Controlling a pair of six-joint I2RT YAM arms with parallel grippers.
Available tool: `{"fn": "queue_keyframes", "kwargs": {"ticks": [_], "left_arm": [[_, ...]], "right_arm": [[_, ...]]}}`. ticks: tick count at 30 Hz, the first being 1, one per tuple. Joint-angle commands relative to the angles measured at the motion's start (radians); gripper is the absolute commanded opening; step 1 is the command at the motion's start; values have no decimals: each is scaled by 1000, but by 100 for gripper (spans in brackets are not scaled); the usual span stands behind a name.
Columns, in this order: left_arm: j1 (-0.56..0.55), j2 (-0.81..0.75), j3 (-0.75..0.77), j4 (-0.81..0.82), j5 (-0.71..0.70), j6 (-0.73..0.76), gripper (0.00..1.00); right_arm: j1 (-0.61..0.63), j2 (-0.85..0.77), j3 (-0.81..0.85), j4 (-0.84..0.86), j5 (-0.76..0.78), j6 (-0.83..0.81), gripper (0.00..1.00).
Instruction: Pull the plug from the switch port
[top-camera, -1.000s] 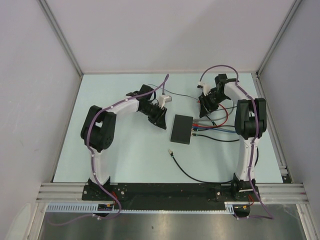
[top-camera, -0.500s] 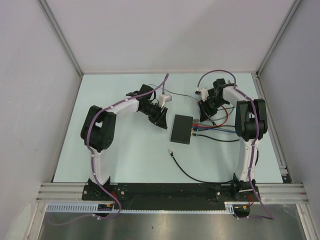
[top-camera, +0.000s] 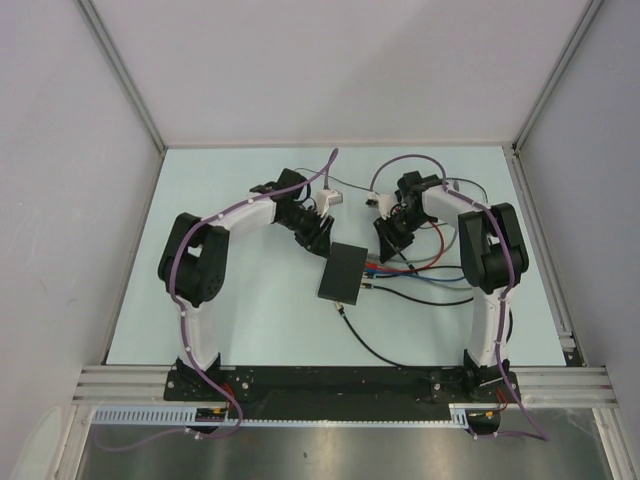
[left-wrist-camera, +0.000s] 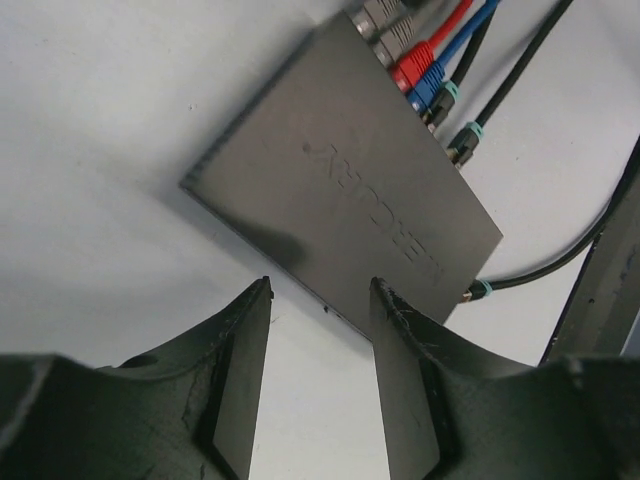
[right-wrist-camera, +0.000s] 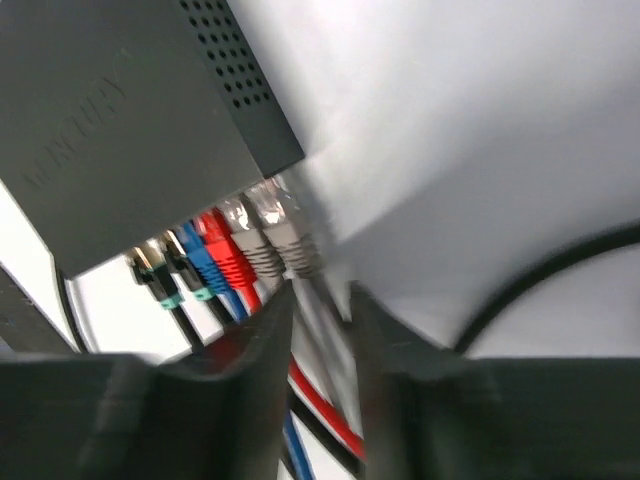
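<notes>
The flat black box (top-camera: 343, 272) lies tilted in the middle of the table. Its switch port edge (right-wrist-camera: 215, 210) holds a row of plugs: two grey (right-wrist-camera: 285, 235), one red (right-wrist-camera: 226, 256), one blue (right-wrist-camera: 200, 265) and black ones with teal boots (right-wrist-camera: 160, 282). My right gripper (right-wrist-camera: 318, 300) (top-camera: 392, 232) sits just behind the outer grey plug. Its jaws stand narrowly open with that plug's grey cable running between them. My left gripper (left-wrist-camera: 320, 290) (top-camera: 318, 232) is open and empty at the box's opposite edge (left-wrist-camera: 330, 300), one finger overlapping it.
A loose black cable (top-camera: 385, 350) curves toward the front, its end (top-camera: 341, 309) close to the box's near corner. Red, blue and black cables (top-camera: 430, 275) trail right from the box under the right arm. Grey walls surround the table.
The box has slid and turned toward the left front. My right gripper moved left over the cables and its jaws narrowed. The left gripper's jaws widened a little.
</notes>
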Motion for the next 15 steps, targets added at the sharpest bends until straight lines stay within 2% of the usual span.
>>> {"fn": "queue_keyframes", "kwargs": {"ticks": [1,3,7,10,15], "left_arm": [[3,-63,6,-24,-6,63,49],[3,-59,18,-50,9,75,46],[0,-28,46,-86,81,84,32],[-3,3,63,-96,104,78,25],[-25,38,74,-113,113,84,21]], "right_arm": [[5,-54,-16,27,57,58,39],[-16,-56,-8,16,42,9,43],[-68,-25,32,-41,-82,-69,49],[-79,45,109,-119,-132,-94,51],[-81,122,191,-174,-216,-77,51]]}}
